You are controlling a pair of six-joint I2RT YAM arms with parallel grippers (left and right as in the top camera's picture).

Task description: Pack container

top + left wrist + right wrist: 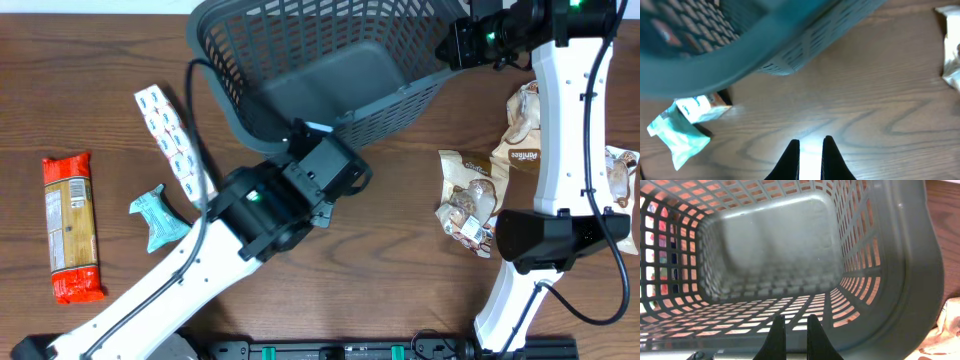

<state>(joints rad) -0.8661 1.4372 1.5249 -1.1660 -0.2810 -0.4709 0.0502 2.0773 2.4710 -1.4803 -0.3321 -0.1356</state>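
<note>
The container (330,85) is matt grey plastic. The table (400,250) shows smooth wood grain with a faint sheen; the red packet (72,228) at nine o'clock looks glossy.

Overhead light is bright and even, casting soft shadows on the brown wooden table (400,250). In the left wrist view the large dark grey slotted plastic basket (715,55) is blurred and teal-tinted; white glare marks the wood below. In the right wrist view its lattice glows orange, backlit.

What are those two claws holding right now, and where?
The left gripper is shut on nothing, over bare table. The right gripper is shut at the rim of the basket; a grip there cannot be told.
</note>
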